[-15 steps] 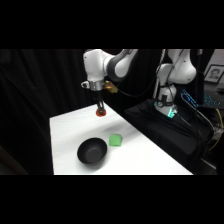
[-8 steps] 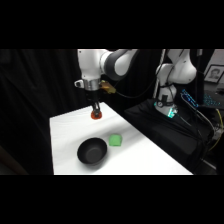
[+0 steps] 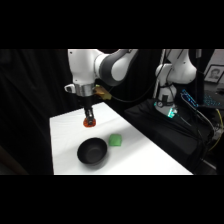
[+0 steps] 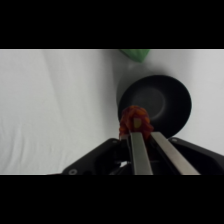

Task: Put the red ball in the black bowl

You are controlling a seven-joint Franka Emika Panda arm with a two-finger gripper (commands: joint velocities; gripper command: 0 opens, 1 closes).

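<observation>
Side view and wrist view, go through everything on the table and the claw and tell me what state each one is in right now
claw: shut on the red ball, raised above the table.
red ball: gripped between the fingers, off the table, not yet in the bowl.
black bowl: upright on the table, empty.
green block: resting on the table beside the bowl, untouched.
table: white, carrying the bowl and block.

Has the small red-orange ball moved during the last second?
Yes. Held in the gripper, the red-orange ball shifted left, away from the green block.

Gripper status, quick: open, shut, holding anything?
Gripper: shut on the red ball, held above the table, not yet over the black bowl.
</observation>
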